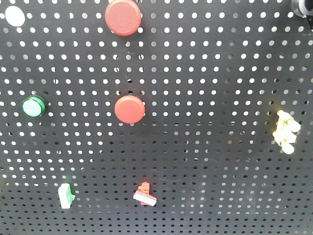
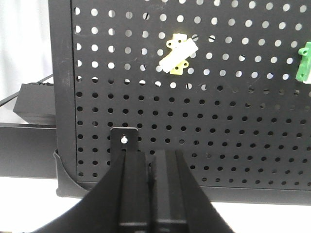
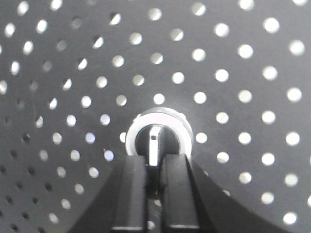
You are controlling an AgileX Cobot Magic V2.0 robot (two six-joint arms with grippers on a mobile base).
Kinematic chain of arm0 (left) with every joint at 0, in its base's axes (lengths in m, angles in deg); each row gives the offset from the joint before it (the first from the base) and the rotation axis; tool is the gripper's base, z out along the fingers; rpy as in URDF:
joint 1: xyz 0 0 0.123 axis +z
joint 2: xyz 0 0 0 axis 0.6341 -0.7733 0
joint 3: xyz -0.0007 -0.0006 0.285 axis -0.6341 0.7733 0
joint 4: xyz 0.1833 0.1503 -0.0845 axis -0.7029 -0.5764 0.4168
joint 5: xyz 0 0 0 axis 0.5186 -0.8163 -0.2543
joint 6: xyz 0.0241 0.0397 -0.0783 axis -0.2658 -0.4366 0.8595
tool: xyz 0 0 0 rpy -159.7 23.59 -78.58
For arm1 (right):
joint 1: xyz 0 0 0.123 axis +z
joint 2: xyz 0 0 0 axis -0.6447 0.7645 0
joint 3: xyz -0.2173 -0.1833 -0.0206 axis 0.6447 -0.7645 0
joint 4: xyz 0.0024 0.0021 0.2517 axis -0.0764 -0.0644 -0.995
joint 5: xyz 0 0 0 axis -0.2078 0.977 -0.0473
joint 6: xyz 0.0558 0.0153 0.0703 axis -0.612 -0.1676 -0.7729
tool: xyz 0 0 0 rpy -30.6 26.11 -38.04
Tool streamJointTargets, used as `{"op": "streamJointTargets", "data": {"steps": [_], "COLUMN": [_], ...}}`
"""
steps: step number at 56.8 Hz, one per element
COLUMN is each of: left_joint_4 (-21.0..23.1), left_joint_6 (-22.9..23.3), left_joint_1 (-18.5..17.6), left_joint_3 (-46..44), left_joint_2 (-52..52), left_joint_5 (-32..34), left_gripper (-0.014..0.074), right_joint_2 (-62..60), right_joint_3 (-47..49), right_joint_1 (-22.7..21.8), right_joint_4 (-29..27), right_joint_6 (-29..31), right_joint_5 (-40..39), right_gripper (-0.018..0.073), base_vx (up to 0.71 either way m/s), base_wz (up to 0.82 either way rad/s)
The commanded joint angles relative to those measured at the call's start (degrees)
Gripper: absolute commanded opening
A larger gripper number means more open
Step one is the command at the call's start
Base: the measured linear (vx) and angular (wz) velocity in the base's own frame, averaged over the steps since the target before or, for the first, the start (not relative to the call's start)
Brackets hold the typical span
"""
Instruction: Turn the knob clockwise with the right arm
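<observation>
In the right wrist view the knob is a black selector with a silver ring and a silver pointer bar standing nearly upright, mounted on the black pegboard. My right gripper is right at the knob, its two black fingers closed on either side of the pointer bar's lower end. A dark, silver-rimmed part at the front view's top right corner may be this knob. My left gripper is shut and empty, low in front of the pegboard's bottom edge.
The pegboard carries two red round buttons, a green-rimmed button, a green toggle, a red toggle and a yellow part. A yellow-white switch and a green part show in the left wrist view.
</observation>
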Motion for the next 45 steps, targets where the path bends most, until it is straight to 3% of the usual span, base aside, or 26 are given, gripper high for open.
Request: {"op": "streamJointTargets", "data": {"steps": [1, 11, 27, 37, 45], "left_joint_4": [0.5, 0.5, 0.5, 0.5, 0.5], "left_joint_6": [0.3, 0.3, 0.3, 0.3, 0.3], "left_joint_1": [0.1, 0.1, 0.1, 0.1, 0.1], "left_joint_3": [0.7, 0.7, 0.7, 0.7, 0.7], "left_joint_2": [0.0, 0.0, 0.0, 0.0, 0.0], "left_joint_5": [4.7, 4.7, 4.7, 4.7, 4.7], "left_gripper": [-0.0006, -0.0006, -0.0006, -0.0006, -0.0006], "right_joint_2": [1.0, 1.2, 1.0, 1.0, 1.0], "right_joint_3": [1.8, 2.0, 2.0, 2.0, 2.0], "right_joint_1": [-0.1, -0.1, -0.1, -0.1, -0.1], "right_joint_4": [2.7, 3.0, 1.1, 1.1, 2.1], "right_joint_6": [-8.8, -28.5, -66.9, -80.8, -85.8], "right_joint_5": [-6.8, -6.7, -7.3, -12.3, -13.4], "right_gripper": [-0.0016, -0.0009, -0.0009, -0.0009, -0.0009], "base_vx": [0.00, 0.00, 0.00, 0.00, 0.00], "base_wz": [0.00, 0.00, 0.00, 0.00, 0.00]}}
